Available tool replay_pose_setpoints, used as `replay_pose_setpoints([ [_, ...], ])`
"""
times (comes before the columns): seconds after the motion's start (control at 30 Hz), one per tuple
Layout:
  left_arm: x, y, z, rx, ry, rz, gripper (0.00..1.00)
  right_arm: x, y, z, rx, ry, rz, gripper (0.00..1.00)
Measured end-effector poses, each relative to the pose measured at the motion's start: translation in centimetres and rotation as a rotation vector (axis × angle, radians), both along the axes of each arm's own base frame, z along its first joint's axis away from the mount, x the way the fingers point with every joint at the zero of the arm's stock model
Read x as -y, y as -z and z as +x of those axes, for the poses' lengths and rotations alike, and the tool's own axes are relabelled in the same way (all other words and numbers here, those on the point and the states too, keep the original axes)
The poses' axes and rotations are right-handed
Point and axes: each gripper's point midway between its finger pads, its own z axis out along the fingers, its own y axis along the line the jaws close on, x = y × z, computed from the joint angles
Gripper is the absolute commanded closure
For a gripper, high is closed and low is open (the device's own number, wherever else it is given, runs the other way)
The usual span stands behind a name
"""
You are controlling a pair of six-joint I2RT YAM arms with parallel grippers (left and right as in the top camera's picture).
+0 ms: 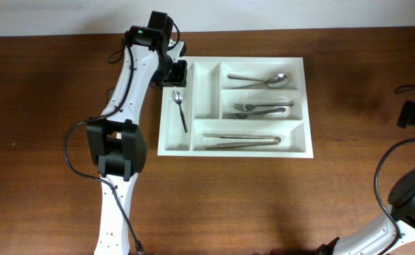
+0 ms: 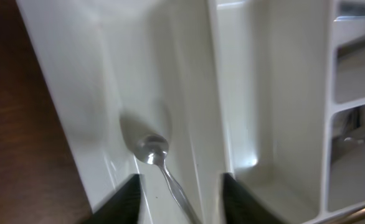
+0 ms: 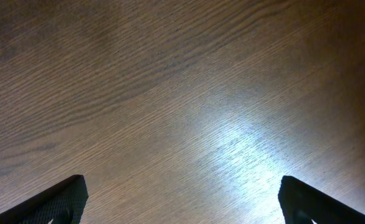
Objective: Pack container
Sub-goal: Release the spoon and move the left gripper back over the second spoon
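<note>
The left claw (image 2: 181, 202) stood partly open, one finger on each side of a teaspoon (image 2: 152, 151) lying under it in the outer narrow compartment of the cutlery tray (image 1: 206, 88). Far to its right, the right claw (image 3: 182, 208) was wide open over the counter (image 3: 170, 93).

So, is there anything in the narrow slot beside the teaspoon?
No, that slot beside the teaspoon shows only bare white plastic.

Overhead straight down on table (image 1: 299, 198), left wrist close over container (image 1: 206, 92) both share, right wrist close over table.
</note>
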Motion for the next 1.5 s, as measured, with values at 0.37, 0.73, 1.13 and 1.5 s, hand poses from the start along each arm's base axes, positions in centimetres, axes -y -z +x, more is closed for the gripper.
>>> replay_pose_setpoints([
  [0.37, -7.2, -11.2, 2.7, 0.247, -0.129, 0.027, 0.32, 0.0, 0.0, 0.0, 0.000, 0.000, 0.000, 0.01],
  [0.73, -18.2, -12.9, -2.4, 0.110, -0.306, 0.155, 0.18, 0.0, 0.0, 0.0, 0.000, 0.000, 0.000, 0.01],
  [1.13, -23.8, -9.5, -2.6, 0.039, -0.379, 0.219, 0.05, 0.0, 0.0, 0.0, 0.000, 0.000, 0.000, 0.01],
  [1.5, -24.3, -4.8, 1.1, 0.104, -0.337, 0.233, 0.02, 0.0, 0.0, 0.0, 0.000, 0.000, 0.000, 0.01],
])
